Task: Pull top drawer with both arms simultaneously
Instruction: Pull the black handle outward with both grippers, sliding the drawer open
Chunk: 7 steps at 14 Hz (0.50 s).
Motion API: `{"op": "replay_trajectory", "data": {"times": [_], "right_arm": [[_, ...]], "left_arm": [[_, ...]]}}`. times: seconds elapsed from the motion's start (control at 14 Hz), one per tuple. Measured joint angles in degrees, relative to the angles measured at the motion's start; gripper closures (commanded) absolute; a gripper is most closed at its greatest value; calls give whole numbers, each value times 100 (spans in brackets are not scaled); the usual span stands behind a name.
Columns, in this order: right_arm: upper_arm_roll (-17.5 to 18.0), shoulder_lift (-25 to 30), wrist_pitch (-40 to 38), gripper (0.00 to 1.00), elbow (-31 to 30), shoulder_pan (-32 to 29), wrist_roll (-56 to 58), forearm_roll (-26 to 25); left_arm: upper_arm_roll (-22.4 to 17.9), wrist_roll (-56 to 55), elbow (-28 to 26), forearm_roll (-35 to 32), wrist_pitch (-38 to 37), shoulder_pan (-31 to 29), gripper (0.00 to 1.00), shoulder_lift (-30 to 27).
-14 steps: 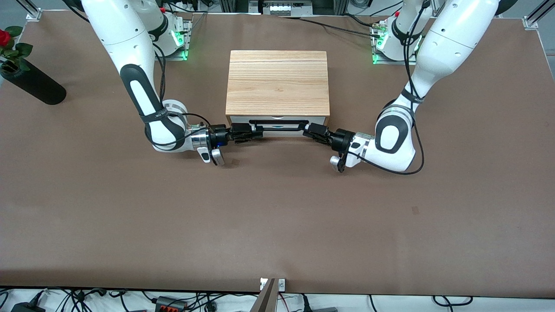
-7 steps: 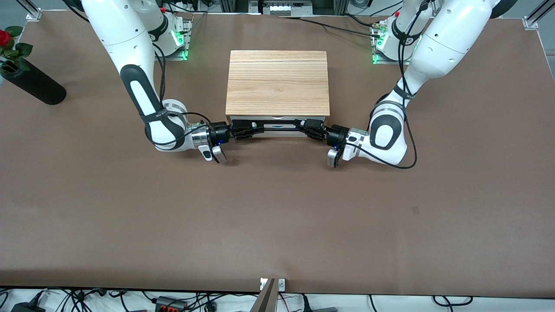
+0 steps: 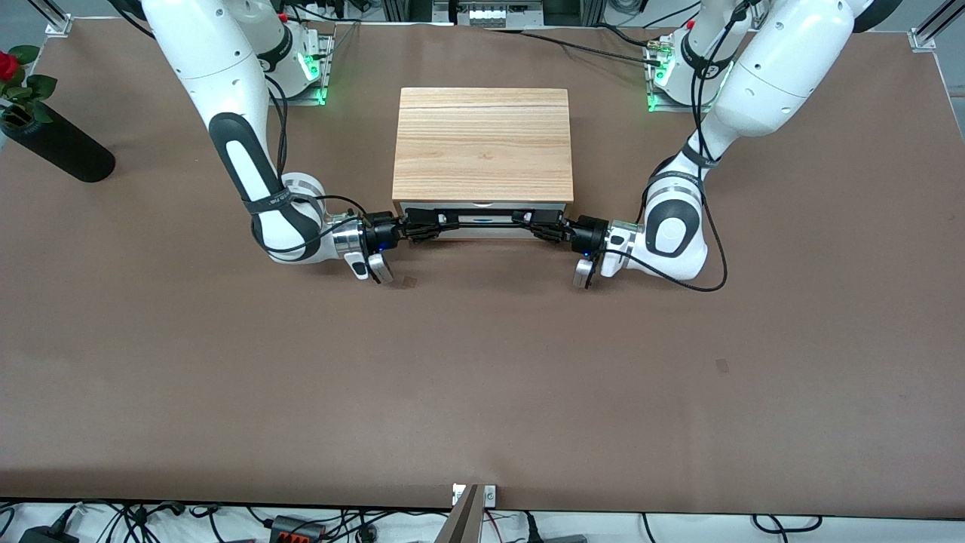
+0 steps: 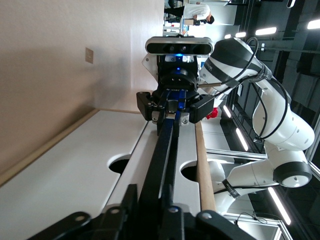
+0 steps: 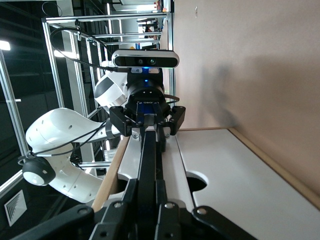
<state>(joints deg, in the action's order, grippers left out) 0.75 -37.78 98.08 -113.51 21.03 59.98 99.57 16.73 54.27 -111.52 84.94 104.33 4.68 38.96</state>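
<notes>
The top drawer [image 3: 497, 210] has a white front and sits flush in the light-wood cabinet [image 3: 482, 143]. Its thin black bar handle [image 3: 482, 219] runs across the front. My right gripper [image 3: 436, 221] is shut on the handle's end toward the right arm. My left gripper [image 3: 530, 219] is shut on the other end. In the left wrist view my left gripper [image 4: 150, 192] clamps the handle [image 4: 167, 145] over the drawer front [image 4: 186, 145], with the right gripper [image 4: 172, 107] facing it. In the right wrist view my right gripper [image 5: 145, 187] clamps the handle [image 5: 148, 150] over the drawer front [image 5: 170, 155].
A black vase [image 3: 56, 143] with a red rose lies at the right arm's end of the table. A lower white drawer front [image 4: 75, 170] sits below the top one. Bare brown table [image 3: 482, 362] stretches from the cabinet toward the front camera.
My left gripper has slid in from beside the handle's end onto the bar. My right gripper has shifted slightly closer to the drawer front. The drawer has not moved.
</notes>
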Motion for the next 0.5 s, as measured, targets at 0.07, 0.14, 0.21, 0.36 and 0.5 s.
{"op": "replay_trajectory", "data": {"times": [0.07, 0.14, 0.21, 0.36, 0.5], "right_arm": [[-1, -1, -10, 86, -6, -1, 16, 8], [-1, -1, -3, 86, -6, 0, 16, 9], [-2, -1, 0, 86, -7, 0, 16, 11], [-4, -1, 1, 86, -7, -1, 16, 15], [-8, -1, 8, 86, -7, -2, 16, 33]], "left_arm": [[2, 0, -7, 18, -2, 0, 82, 0], [1, 65, -12, 33, -1, 0, 83, 5], [0, 119, -22, 77, -6, -3, 83, 13], [-3, 164, -65, 228, -49, -12, 84, 41], [-5, 188, -66, 324, -65, -15, 83, 67]]}}
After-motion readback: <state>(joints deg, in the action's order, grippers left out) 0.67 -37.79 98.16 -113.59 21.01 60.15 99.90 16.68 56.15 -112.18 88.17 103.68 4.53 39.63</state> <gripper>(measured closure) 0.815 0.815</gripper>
